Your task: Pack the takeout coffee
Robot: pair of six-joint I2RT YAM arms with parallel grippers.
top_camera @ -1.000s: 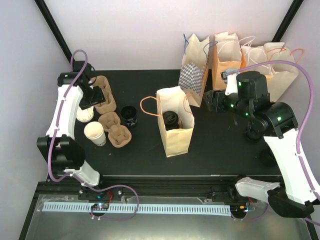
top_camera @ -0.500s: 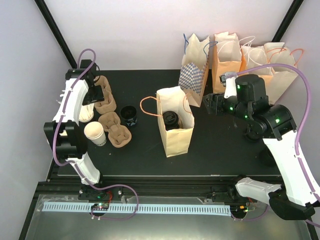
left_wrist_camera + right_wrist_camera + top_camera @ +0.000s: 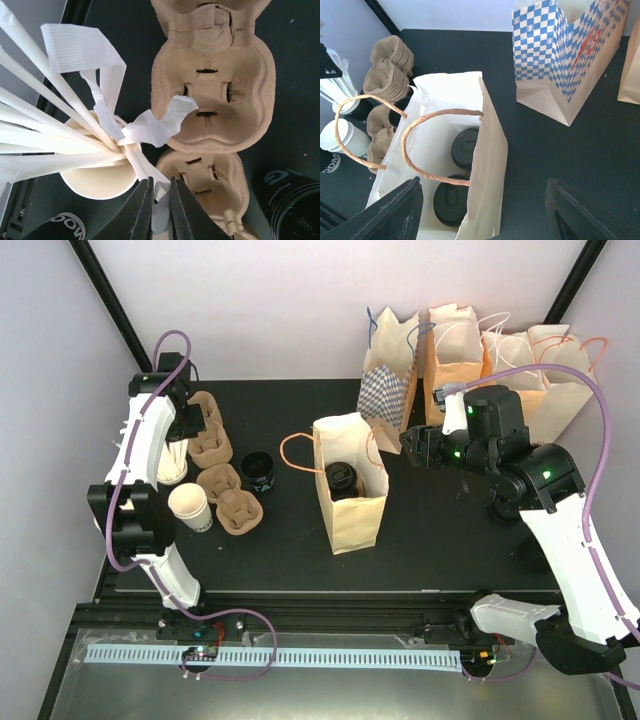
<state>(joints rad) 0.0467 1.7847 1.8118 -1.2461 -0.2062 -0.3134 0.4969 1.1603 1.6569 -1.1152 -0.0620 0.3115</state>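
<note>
Fingers (image 3: 142, 210) of my left gripper (image 3: 160, 189) pinch one wrapped straw (image 3: 141, 165) from the cup (image 3: 100, 182) for the bag (image 3: 490, 150); right gripper (image 3: 487, 212) hangs open.

Black matte table (image 3: 450, 540), pale lilac walls (image 3: 280, 300), black frame posts (image 3: 106, 300) in rear corners, even diffuse light.

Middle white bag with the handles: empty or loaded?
Loaded: looking down into the bag, the right wrist view shows two black lids inside.
</note>
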